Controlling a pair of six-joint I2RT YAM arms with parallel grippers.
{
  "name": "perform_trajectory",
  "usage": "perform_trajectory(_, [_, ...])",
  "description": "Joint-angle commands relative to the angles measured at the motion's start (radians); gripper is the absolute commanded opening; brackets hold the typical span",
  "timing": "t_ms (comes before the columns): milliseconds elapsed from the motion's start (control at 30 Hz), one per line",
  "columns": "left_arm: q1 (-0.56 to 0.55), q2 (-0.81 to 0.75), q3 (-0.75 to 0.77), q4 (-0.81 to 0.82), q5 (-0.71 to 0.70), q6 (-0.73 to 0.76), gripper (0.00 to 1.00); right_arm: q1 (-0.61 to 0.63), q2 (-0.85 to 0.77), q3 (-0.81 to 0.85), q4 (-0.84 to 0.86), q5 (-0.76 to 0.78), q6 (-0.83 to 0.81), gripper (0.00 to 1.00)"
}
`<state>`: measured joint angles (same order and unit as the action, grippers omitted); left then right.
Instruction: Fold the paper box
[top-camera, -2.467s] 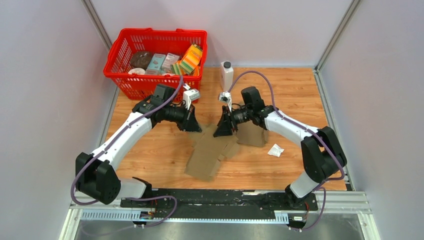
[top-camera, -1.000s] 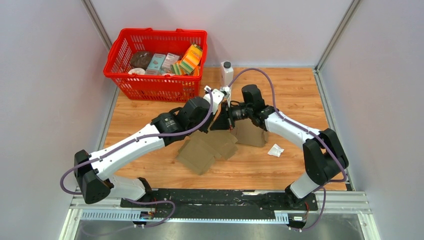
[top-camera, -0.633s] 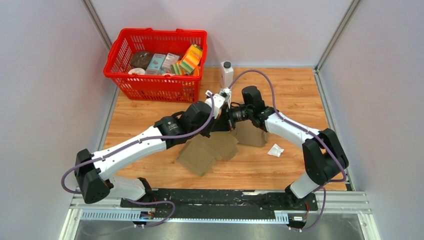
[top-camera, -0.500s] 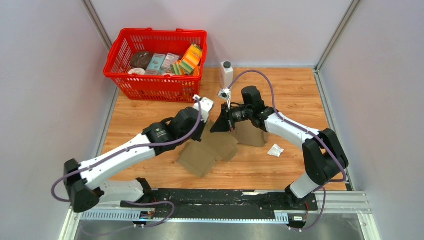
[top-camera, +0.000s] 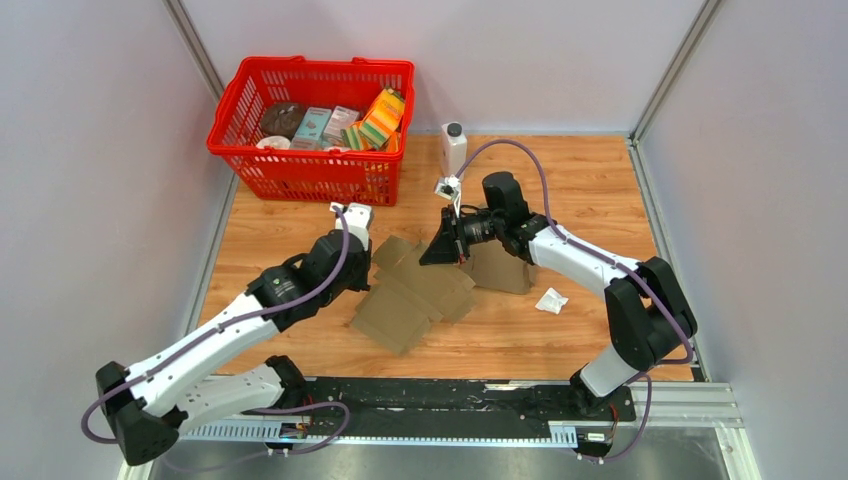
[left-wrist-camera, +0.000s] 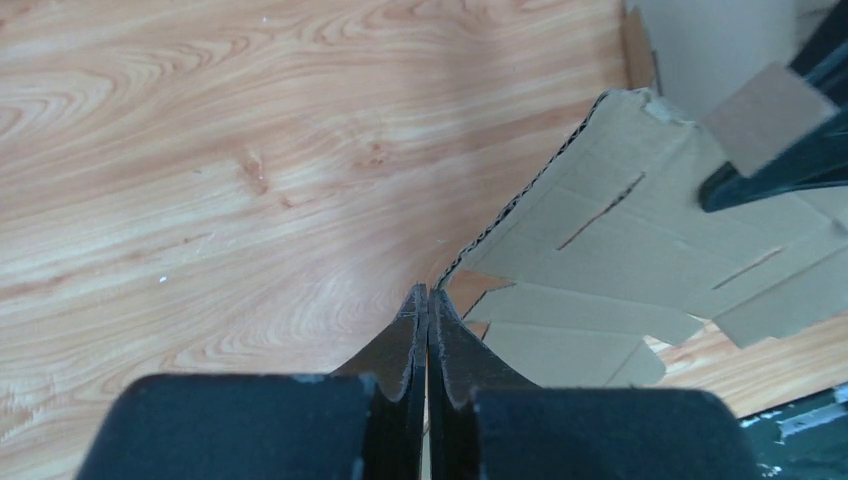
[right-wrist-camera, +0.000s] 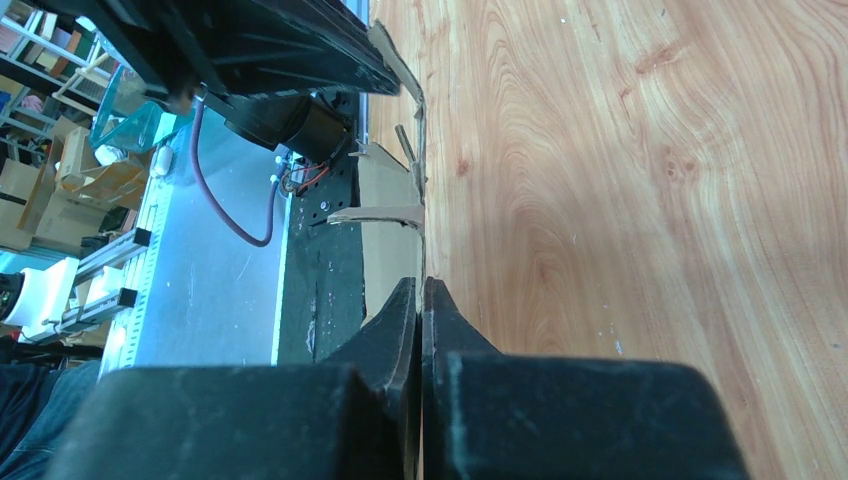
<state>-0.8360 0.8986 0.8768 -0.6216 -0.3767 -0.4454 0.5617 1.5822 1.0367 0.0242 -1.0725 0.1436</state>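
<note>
The flat brown cardboard box blank (top-camera: 410, 295) is held unfolded above the wooden table, with slotted flaps showing in the left wrist view (left-wrist-camera: 640, 250). My right gripper (top-camera: 437, 256) is shut on a raised far edge of the blank, which runs edge-on out from its fingertips in the right wrist view (right-wrist-camera: 421, 190). My left gripper (top-camera: 366, 272) is shut and holds nothing. Its tips (left-wrist-camera: 428, 292) are at the blank's left edge, high over the table.
A red basket (top-camera: 245, 150) with packets stands at the back left. A white bottle (top-camera: 453, 150) stands behind the right gripper. A second brown cardboard piece (top-camera: 500, 268) lies under the right arm, with a crumpled white scrap (top-camera: 551, 300) to its right.
My left arm has drawn back to the left, away from the right gripper, to the blank's left edge. The right gripper has shut on the blank's far edge.
</note>
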Motion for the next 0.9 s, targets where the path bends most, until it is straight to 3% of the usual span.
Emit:
perform_trajectory(0, [0.005, 0.049, 0.014, 0.026, -0.025, -0.016, 0.0, 0.004, -0.031, 0.006, 0.049, -0.018, 0.01, 0.0])
perform_trajectory(133, [0.006, 0.069, 0.002, 0.046, -0.048, -0.026, 0.0, 0.004, -0.036, 0.003, 0.049, -0.015, 0.01, 0.0])
perform_trajectory(567, [0.003, 0.066, -0.068, 0.126, 0.145, -0.114, 0.0, 0.004, -0.022, 0.009, 0.062, -0.015, 0.019, 0.0])
perform_trajectory(767, [-0.018, 0.046, -0.166, 0.269, 0.258, -0.203, 0.0, 0.004, -0.011, 0.013, 0.072, -0.01, 0.03, 0.0])
perform_trajectory(867, [-0.021, 0.086, -0.167, 0.307, 0.247, -0.199, 0.0, 0.01, -0.014, 0.013, 0.053, 0.002, 0.007, 0.0])
